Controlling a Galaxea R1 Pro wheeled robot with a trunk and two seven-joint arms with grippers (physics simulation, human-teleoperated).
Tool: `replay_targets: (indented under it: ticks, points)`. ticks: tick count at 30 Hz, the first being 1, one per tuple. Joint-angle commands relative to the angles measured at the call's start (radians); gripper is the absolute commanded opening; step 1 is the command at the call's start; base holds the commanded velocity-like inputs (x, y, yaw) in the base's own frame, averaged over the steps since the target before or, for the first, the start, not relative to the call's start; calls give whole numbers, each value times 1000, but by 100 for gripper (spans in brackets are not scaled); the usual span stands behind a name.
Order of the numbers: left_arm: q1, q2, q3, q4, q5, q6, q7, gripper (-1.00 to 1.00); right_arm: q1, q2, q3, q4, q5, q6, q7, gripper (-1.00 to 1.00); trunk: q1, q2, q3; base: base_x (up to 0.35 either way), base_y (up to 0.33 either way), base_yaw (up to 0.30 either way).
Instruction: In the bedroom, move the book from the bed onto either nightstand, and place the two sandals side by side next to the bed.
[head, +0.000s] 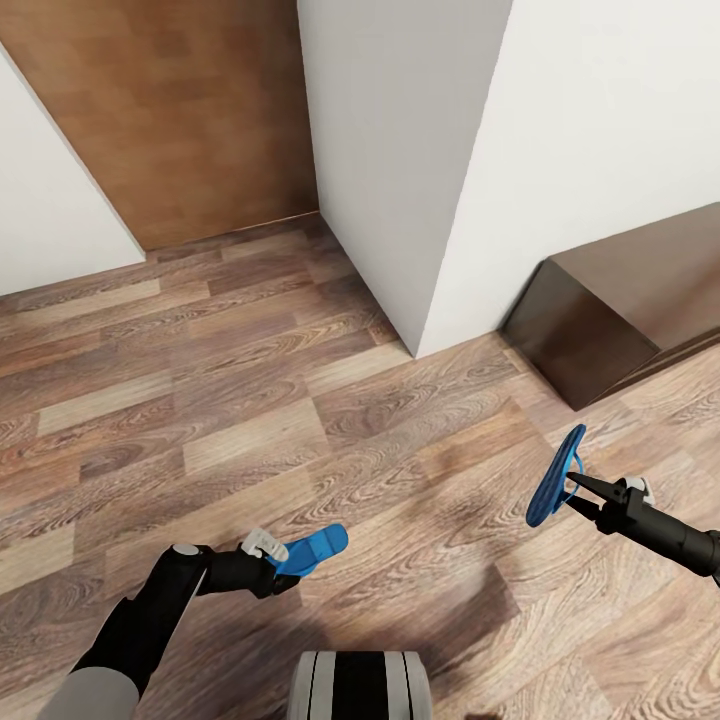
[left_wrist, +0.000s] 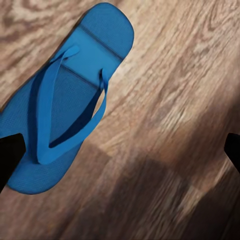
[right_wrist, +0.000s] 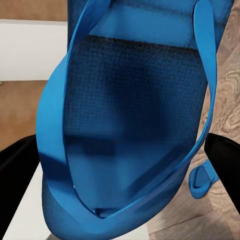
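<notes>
Here only the right gripper carries one blue sandal above the plank floor (head: 250, 400). The left gripper (head: 285, 565) is open above a sandal (head: 315, 548) lying flat on the floor, its sole down. The right gripper (head: 580, 490) pinches the other sandal (head: 555, 490) (held on edge, nearly upright) near a dark wooden frame (head: 620, 310) beside the white wall (head: 560, 150).

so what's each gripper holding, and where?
Left gripper: nothing, open above a sandal on the floor. Right gripper: the other sandal, at its straps.
</notes>
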Motion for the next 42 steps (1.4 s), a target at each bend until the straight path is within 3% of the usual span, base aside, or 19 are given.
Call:
replay_targets:
  ticks: [1, 6, 9, 12, 14, 27, 31, 33, 34, 36, 37, 38, 39, 42]
  points:
    - [0, 0, -1, -2, -4, 6, -4, 100, 0, 0, 1, 0, -5, 8, 0, -100, 0, 0, -1, 2, 0, 0]
    - [0, -1, -2, -1, -7, 7, 35, 100, 0, 1, 1, 0, -5, 7, 0, -100, 0, 0, -1, 0, 0, 0]
    - [0, -24, -2, 0, -7, 8, 167, 100, 0, 1, 1, 0, -5, 7, 0, -100, 0, 0, -1, 0, 0, 0]
    - [0, -69, -3, 2, -6, 9, 298, 100, 0, 1, 1, 0, -5, 7, 0, -100, 0, 0, -1, 0, 0, 0]
    - [0, -78, -3, 3, -6, 9, 318, 100, 0, 1, 1, 0, -5, 7, 0, -100, 0, 0, -1, 0, 0, 0]
    - [0, -86, -72, 40, -5, 7, 334, 100, 0, 2, 1, 0, -5, 7, -1, -100, 0, 0, -1, 0, 0, 0]
    - [-1, -79, -114, 43, -15, 8, 258, 100, 0, 3, 1, 0, -4, 7, -2, -100, 0, 0, -1, 0, 0, 0]
    - [-8, -75, -129, 18, -49, 11, 171, 100, 0, 3, 1, 0, -4, 7, -2, -100, 0, 0, -1, 0, 0, 0]
    - [-28, -75, -134, -4, -121, 13, 83, 100, 0, 3, 1, 0, -4, 7, -1, -100, 0, 0, -1, 0, 0, 0]
    - [-61, -77, -137, -20, -244, 19, -35, 100, 0, 3, 1, 0, -5, 7, -1, -100, 0, 0, -1, 0, 0, 0]
    - [-70, -78, -137, -22, -275, 22, -63, 100, 0, 3, 1, 0, -5, 7, -1, -100, 0, 0, -1, 0, 0, 0]
    - [-88, -79, -138, -25, -334, 29, -114, 100, 0, 3, 1, 0, -5, 7, -1, -100, 0, 0, -1, 0, 0, 0]
    - [-127, -80, -139, -29, -426, 42, -197, 100, 0, 3, 1, 0, -5, 7, -1, -100, 0, 0, -1, 0, 0, 0]
    - [-168, -78, -139, -30, -476, 51, -254, 100, 0, 3, 1, 0, -5, 7, 0, -100, 0, 0, -1, 0, 0, 0]
